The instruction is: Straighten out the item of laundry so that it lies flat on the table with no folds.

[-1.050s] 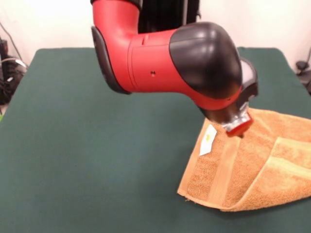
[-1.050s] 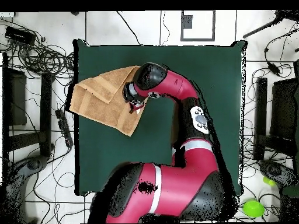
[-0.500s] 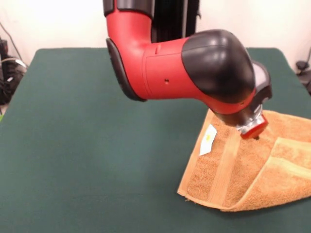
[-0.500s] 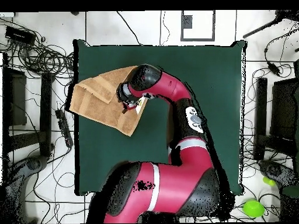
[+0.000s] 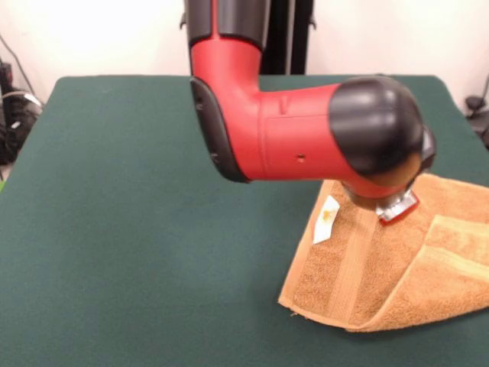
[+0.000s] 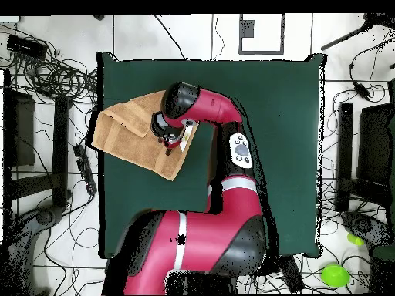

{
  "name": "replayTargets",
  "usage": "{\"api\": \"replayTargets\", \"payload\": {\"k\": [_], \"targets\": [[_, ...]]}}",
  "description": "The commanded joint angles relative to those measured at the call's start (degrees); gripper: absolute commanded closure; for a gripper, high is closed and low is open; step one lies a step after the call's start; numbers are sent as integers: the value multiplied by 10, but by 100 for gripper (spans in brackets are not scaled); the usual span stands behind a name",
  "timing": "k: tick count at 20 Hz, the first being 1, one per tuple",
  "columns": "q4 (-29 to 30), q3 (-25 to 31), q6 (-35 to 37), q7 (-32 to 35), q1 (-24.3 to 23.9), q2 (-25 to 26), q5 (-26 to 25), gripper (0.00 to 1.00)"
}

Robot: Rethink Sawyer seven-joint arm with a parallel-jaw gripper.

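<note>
The item of laundry (image 5: 382, 267) is a tan-orange towel lying at the right of the table (image 5: 137, 229). Its right part is folded over on itself, and a white tag (image 5: 328, 217) sticks out at its left edge. In the overhead view the towel (image 6: 127, 135) lies at the left side of the table (image 6: 262, 116), its corner reaching past the table's edge. My gripper (image 5: 398, 208) hangs just above the towel's upper middle, mostly hidden under the arm's black wrist. Seen from overhead, the gripper (image 6: 169, 140) is over the towel's right part.
The red arm (image 5: 290, 138) spans the middle of the table. Cables (image 6: 46, 69) and black stands (image 6: 58, 146) lie on the floor beside the towel's side of the table. A green object (image 6: 334, 274) sits on the floor by the robot's base.
The arm has swung further over the towel, rightward in the front view, and the gripper has moved with it. The towel has kept its shape and place.
</note>
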Motion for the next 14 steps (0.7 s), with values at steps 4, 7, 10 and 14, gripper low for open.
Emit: {"api": "replayTargets", "payload": {"k": [4,7,10,14], "targets": [[-97,-85,35,-42,52,127,-170,0],[-126,-113,75,-76,69,133,-214,0],[-146,-131,98,-142,77,138,-259,0],[-154,-146,115,-186,82,136,-289,0]]}}
